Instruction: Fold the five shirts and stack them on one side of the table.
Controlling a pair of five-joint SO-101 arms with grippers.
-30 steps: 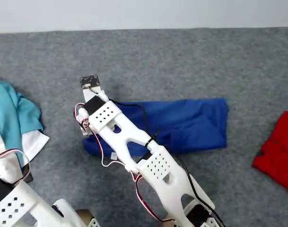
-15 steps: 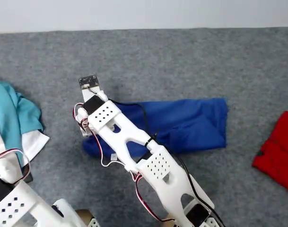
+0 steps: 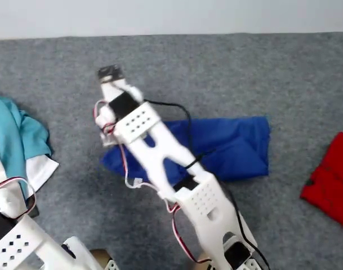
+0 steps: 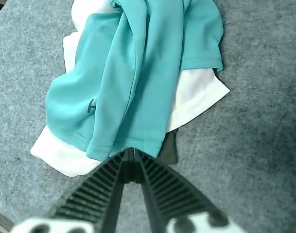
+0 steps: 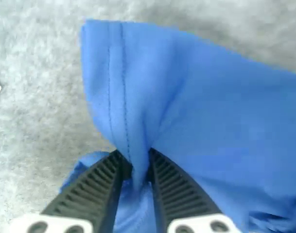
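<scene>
High view: we see the grey worktop (image 3: 227, 62) with the blue shirt (image 3: 236, 149) mid-table, partly under the right arm (image 3: 160, 154). The teal shirt (image 3: 16, 135) lies over the white shirt (image 3: 43, 169) at the left edge, and the red shirt (image 3: 332, 180) at the right edge. Right wrist view gives us the grip: right claw (image 5: 135, 167) pinched narrow on a blue hem fold. Left wrist view: left claw (image 4: 134, 158) closed, nothing between its tips, by the teal hem.
</scene>
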